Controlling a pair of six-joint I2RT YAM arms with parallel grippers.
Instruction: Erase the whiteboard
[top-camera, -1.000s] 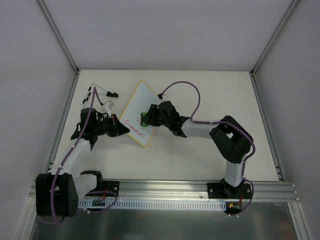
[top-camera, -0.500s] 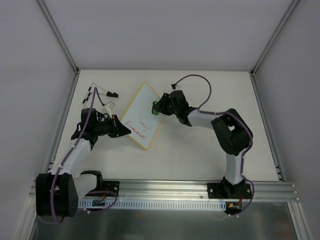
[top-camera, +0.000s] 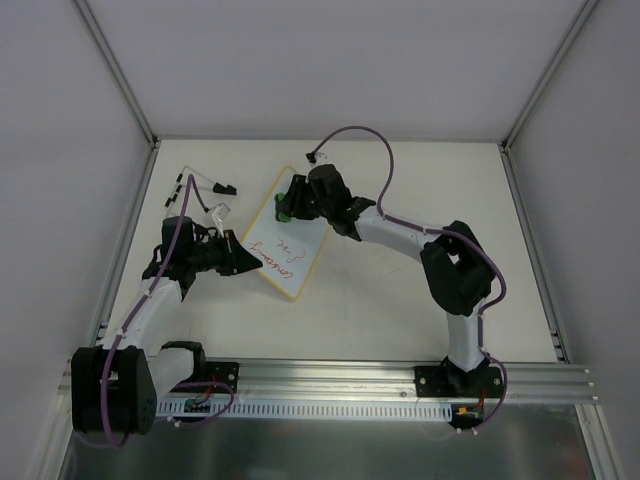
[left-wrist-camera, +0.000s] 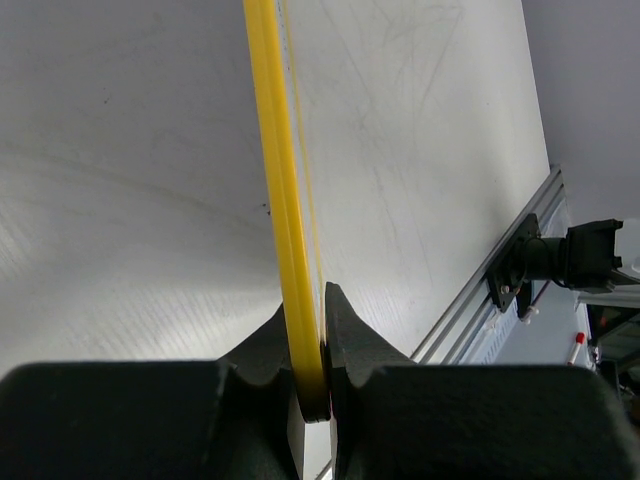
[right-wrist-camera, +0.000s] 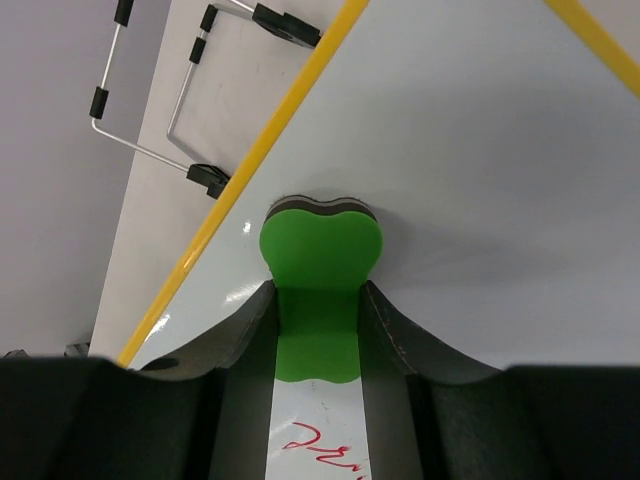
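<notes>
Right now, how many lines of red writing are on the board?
2: a long line along the board's near-left edge, a short one beside it; the eraser may hide more.

Yellow-edged white whiteboard (top-camera: 300, 230) (red writing (top-camera: 268, 260)), green eraser (right-wrist-camera: 320, 245).

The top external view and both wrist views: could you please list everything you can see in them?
whiteboard: one, white with a yellow frame, held up at a tilt over the table
red writing: several scrawls, on the board's near part
eraser: one, green, pressed on the board near its far-left edge
wire stand: one, silver with black tips, at the table's far left
table: one, white
rail: one, aluminium, along the near edge
cables: purple, along both arms
left gripper: black, clamped on the board's yellow edge
right gripper: black, shut on the eraser
</notes>
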